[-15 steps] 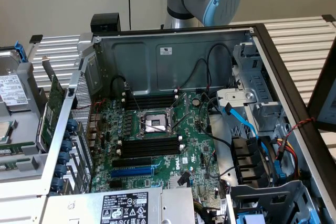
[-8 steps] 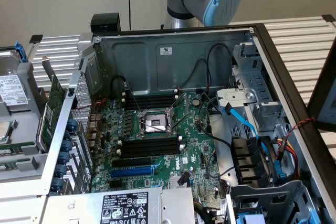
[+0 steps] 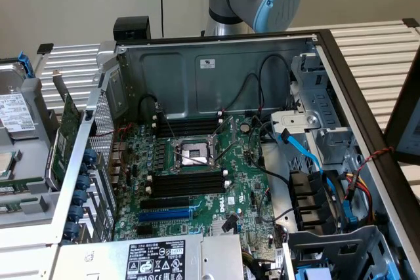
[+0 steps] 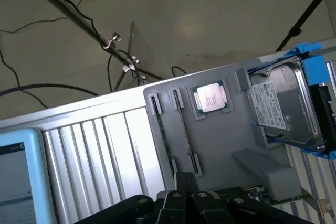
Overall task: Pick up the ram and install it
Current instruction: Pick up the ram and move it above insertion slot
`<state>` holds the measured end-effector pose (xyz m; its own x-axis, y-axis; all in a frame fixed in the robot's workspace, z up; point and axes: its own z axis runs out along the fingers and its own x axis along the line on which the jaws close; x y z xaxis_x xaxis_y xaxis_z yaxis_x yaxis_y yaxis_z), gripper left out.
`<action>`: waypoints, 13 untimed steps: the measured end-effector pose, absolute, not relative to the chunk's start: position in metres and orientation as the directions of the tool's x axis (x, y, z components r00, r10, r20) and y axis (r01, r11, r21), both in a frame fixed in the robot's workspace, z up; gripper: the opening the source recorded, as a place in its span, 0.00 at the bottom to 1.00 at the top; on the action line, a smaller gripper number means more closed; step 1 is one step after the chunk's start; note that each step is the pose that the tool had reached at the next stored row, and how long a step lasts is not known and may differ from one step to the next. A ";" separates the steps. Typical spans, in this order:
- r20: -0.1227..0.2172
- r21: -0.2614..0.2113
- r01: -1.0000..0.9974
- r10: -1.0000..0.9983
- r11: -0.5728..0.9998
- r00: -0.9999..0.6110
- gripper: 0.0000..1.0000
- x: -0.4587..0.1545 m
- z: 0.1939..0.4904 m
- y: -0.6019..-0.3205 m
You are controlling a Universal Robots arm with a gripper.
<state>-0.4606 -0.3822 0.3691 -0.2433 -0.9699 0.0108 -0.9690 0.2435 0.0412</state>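
We are at the pick-up step: nothing is lifted yet. The ram (image 4: 167, 145) stands on its thin edge in a narrow groove of a grey tray (image 4: 220, 145), which also carries a processor chip (image 4: 211, 97) and a hard drive (image 4: 281, 103) and lies on the slatted worktop (image 4: 94, 145). In the wrist view the hand (image 4: 186, 178) hovers over the tray, close to one end of the ram. We cannot tell whether it is released or clenched, and we see nothing in it. In the exterior view the open computer case (image 3: 216, 63) lies with its black memory slots (image 3: 187, 181) free beside the processor socket. In our judgement, taking the ram calls for lining the hand up squarely across that thin edge and lifting straight out of the groove, without tilting.
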 end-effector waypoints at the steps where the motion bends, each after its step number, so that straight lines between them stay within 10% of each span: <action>1: 0.011 0.041 -0.969 -0.970 0.243 -0.243 0.10 -0.461 0.369 -0.382; 13: 0.014 0.020 -0.995 -0.995 0.094 -0.094 0.10 -0.461 0.365 -0.382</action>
